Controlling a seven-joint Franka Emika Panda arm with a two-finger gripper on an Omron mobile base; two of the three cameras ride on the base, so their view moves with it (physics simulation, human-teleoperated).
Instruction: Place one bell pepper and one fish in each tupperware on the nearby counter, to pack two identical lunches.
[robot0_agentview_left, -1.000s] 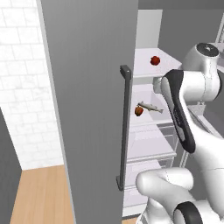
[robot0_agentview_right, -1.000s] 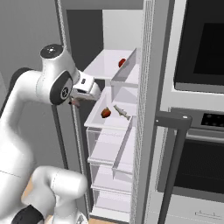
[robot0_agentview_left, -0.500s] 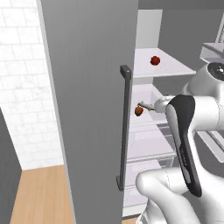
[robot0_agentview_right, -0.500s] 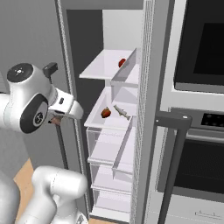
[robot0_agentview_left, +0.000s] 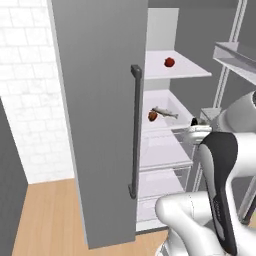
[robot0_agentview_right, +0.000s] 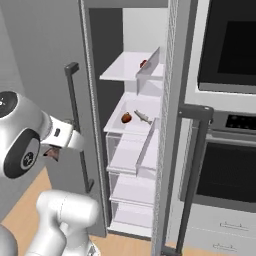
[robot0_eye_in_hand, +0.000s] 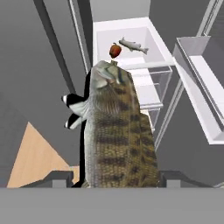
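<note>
— Brown-striped fish (robot0_eye_in_hand: 116, 135) stands between the gripper's (robot0_eye_in_hand: 116, 183) tips in the hand view, tail down, head up toward the open fridge. Grasped, you agree?

— Agreed: the claw is clamped on that fish, jaws partway apart around its body. Compared with a second ago, the arm has dropped and pulled back from the shelves; its hand now sits low, beside the door handle (robot0_agentview_right: 75, 125) in the right base view.

— Contents still inside?

— One red bell pepper (robot0_agentview_left: 170, 62) alone on the upper shelf (robot0_agentview_left: 190, 70). Second bell pepper (robot0_agentview_right: 126, 118) and a silver fish (robot0_agentview_right: 142, 117) lie just beside each other on the middle shelf (robot0_agentview_right: 120, 125). None has shifted since the earlier pictures.

— Fridge door (robot0_agentview_left: 100, 100)?

— Swung wide open, same as before. Oven (robot0_agentview_right: 225, 160) at the right, unchanged.
</note>
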